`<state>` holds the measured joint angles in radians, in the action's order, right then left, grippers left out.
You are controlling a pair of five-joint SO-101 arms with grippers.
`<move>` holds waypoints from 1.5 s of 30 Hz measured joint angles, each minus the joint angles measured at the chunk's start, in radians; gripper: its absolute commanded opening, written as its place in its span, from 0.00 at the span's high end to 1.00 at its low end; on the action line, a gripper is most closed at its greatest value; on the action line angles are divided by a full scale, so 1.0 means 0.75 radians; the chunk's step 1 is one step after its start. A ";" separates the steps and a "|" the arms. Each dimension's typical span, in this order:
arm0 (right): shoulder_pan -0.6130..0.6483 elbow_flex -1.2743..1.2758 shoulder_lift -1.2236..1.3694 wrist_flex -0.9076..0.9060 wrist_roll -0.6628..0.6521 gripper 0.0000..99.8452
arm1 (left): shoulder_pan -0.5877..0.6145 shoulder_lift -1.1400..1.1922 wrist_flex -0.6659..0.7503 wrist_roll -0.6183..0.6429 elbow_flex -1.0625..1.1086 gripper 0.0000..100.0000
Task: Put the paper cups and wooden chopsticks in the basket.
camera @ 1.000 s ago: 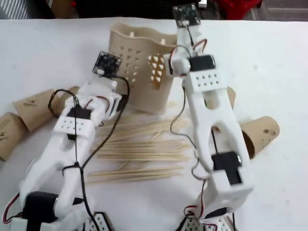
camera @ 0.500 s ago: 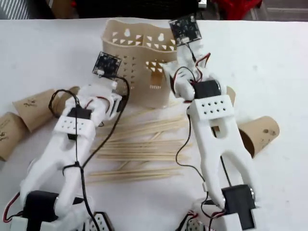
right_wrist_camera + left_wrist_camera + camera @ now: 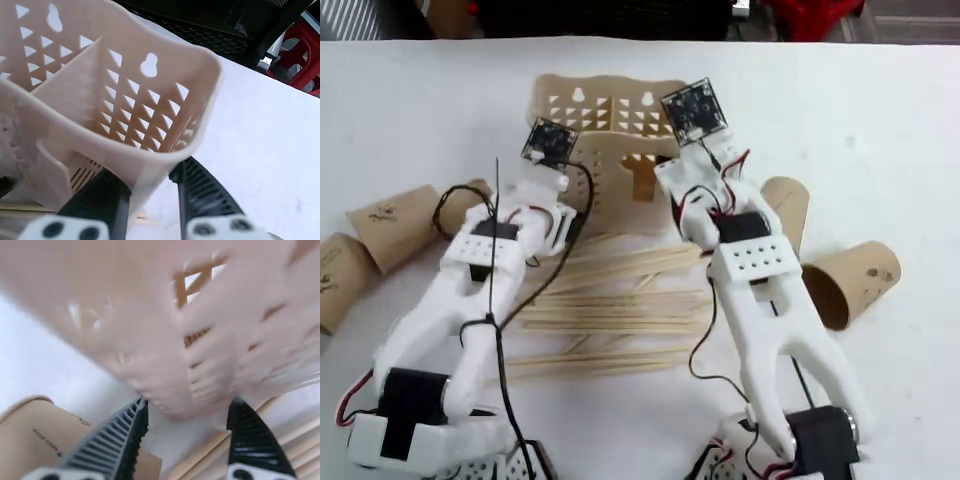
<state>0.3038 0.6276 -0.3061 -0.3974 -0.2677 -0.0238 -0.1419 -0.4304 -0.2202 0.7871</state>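
Note:
The beige basket leans at the table's back middle. My right gripper is shut on its side wall; the right wrist view has the wall pinched between the fingers of that gripper. My left gripper is at the basket's other lower side, open, and the blurred basket reaches down between its fingers. Wooden chopsticks lie spread between the arms. Brown paper cups lie on their sides: cups at the left, a cup and another cup at the right.
A cup lies close beside my left gripper, and chopsticks run past its other finger. A further cup lies at the left edge. Dark furniture and a red object stand beyond the table's back edge.
The right arm has drawn back toward the front, tipping the basket more upright with it. The left arm has shifted slightly closer to the basket.

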 measured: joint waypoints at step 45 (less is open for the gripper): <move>0.031 -0.145 0.133 -0.194 -0.248 0.98 | 0.008 0.014 0.002 0.084 -0.055 0.74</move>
<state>0.3268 0.5186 -0.2064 -0.5432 -0.4534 -0.0176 -0.1312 -0.4289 -0.1573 0.7457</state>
